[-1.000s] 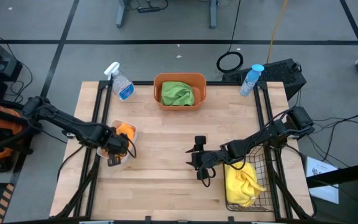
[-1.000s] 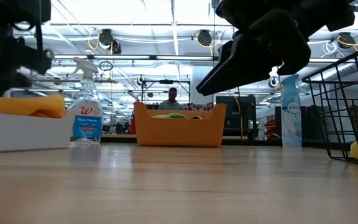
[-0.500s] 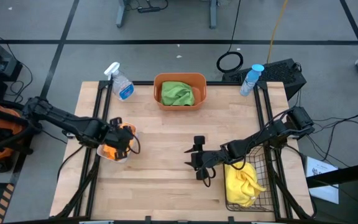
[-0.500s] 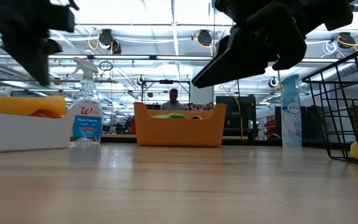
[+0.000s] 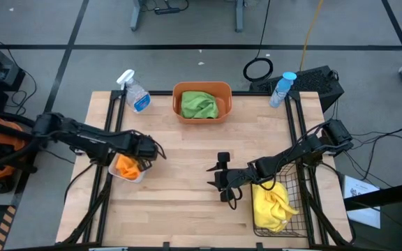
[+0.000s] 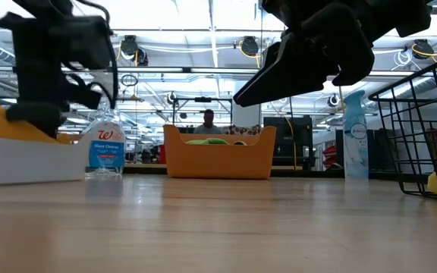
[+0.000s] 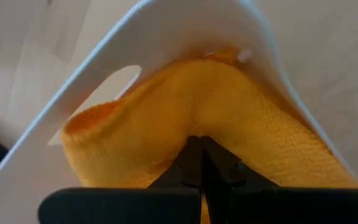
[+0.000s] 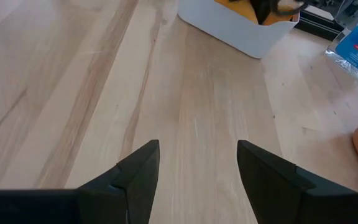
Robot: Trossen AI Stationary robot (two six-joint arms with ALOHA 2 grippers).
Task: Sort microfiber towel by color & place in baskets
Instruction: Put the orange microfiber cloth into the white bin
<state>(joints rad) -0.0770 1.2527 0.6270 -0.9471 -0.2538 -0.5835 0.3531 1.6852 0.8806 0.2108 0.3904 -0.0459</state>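
The white bin (image 5: 139, 174) sits near the left edge of the bench (image 5: 187, 202) and serves as the landmark here. An orange towel (image 5: 125, 166) lies inside it, humped up above the rim. The left gripper (image 5: 145, 148) hangs just over the bin's far corner, its fingers (image 7: 199, 167) pressed together with nothing between them; in the left wrist view they point straight at the orange towel, close over it, though whether they touch it cannot be told.

Behind the bin, toward the bench's far edge, stands a clear spray bottle (image 5: 135, 93). Farther along that far edge, to the bin's right, is the orange tub (image 5: 202, 88) with a green towel (image 5: 199, 104) in it. A blue spray bottle (image 5: 281, 88) stands beyond the tub at the far right corner.

Well to the right of the bin, the right gripper (image 5: 223, 176) hovers over bare wood at mid-bench, its fingers (image 8: 135, 171) spread moderately apart and holding nothing. Just past it, at the bench's right side, is the black wire basket (image 5: 304, 209) with a yellow towel (image 5: 272, 202) heaped inside.
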